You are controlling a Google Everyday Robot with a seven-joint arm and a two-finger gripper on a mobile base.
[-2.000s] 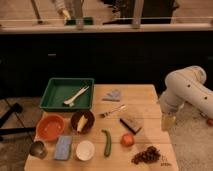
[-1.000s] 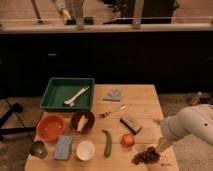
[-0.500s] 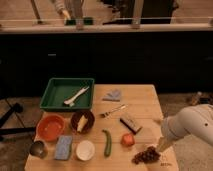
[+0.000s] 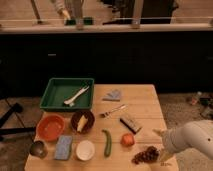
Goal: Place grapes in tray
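We see the wooden bench (image 4: 145,102) carrying everything. The white arm (image 4: 192,139) reaches in from the right at the front corner. The green tray (image 4: 56,89) sits at the back left, with a pale utensil (image 4: 76,96) lying in it. In front of it stand an orange bowl (image 4: 50,127) and a dark bowl (image 4: 82,121). The grapes (image 4: 146,155) lie on the bench at the front right, well apart from the tray and just beside a red fruit (image 4: 128,139). The pincer (image 4: 161,147) hangs just right of the grapes, jaws spread wide, gripping nothing.
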